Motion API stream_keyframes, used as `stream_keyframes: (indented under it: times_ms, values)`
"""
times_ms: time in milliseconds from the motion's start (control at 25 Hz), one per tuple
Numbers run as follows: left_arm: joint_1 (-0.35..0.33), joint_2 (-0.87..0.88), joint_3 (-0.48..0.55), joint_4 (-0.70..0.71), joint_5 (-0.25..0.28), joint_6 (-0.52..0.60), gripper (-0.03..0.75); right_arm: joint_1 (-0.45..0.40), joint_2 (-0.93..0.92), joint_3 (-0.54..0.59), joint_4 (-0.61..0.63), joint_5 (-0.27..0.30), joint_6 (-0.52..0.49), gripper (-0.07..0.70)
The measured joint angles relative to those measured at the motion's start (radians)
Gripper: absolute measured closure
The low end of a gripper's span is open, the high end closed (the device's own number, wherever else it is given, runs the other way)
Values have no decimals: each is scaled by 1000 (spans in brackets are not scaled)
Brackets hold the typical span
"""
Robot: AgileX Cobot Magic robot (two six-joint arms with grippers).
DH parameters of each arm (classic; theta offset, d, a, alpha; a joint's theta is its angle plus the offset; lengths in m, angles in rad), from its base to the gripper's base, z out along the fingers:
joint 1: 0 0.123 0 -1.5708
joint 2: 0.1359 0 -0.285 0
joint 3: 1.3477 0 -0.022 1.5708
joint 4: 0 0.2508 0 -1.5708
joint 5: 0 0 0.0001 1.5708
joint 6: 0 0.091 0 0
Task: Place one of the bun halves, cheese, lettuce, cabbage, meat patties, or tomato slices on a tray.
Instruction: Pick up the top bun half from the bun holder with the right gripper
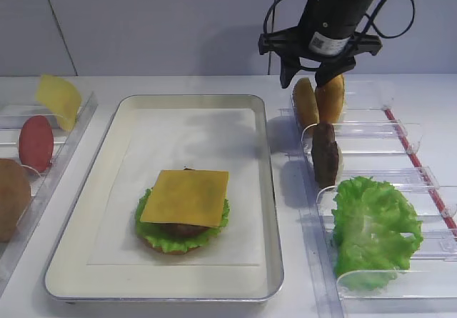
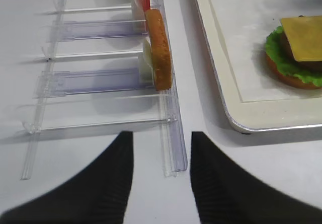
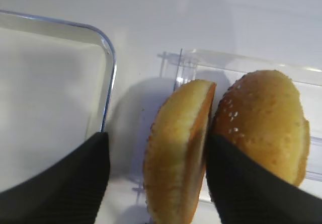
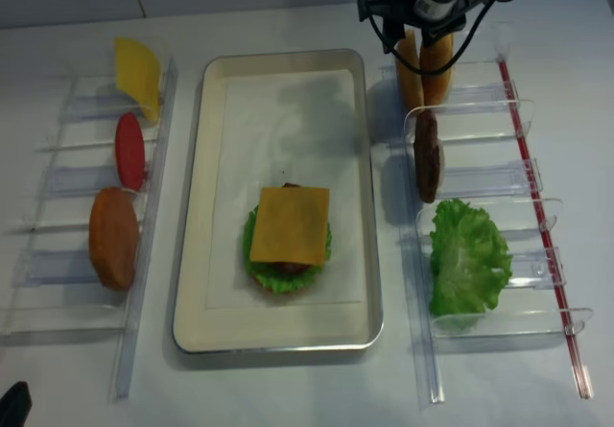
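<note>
Bun halves (image 3: 176, 153), two, stand on edge in the clear rack (image 1: 371, 128) right of the tray (image 1: 265, 189); I hold my right gripper (image 1: 312, 75) with fingers spread wide, straddling the left one so closing would pinch it.

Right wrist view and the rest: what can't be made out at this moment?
- Right wrist view: the lower parts of both bun halves are cut off by the bottom edge and the black fingers.
- Overhead views: the right gripper hides the top of the right bun half.
- Tray: the cheese and lettuce cover most of what lies beneath.
- Left wrist view: only the left gripper's fingers show; its body is out of frame.
</note>
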Motion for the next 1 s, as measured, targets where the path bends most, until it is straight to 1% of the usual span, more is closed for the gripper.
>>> stream_keyframes:
  times_ms: [280,320,400,480,520,640,760,1000]
  values:
    - [0,0,0,0,0,0,461,0,33,-2,8,2,0,180]
    - [0,0,0,0,0,0,461,0,35,-2,10,2,0,197]
    - [0,0,0,0,0,0,461,0,37,-2,12,8,0,256]
    - [0,0,0,0,0,0,461,0,37,-2,8,19,0,340]
    - [0,0,0,0,0,0,461,0,37,-3,8,21,0,355]
    - [0,0,0,0,0,0,461,0,37,-8,8,37,0,355]
    - [0,0,0,0,0,0,461,0,27,-29,12,81,0,355]
    - [0,0,0,0,0,0,461,0,16,-163,27,230,0,355]
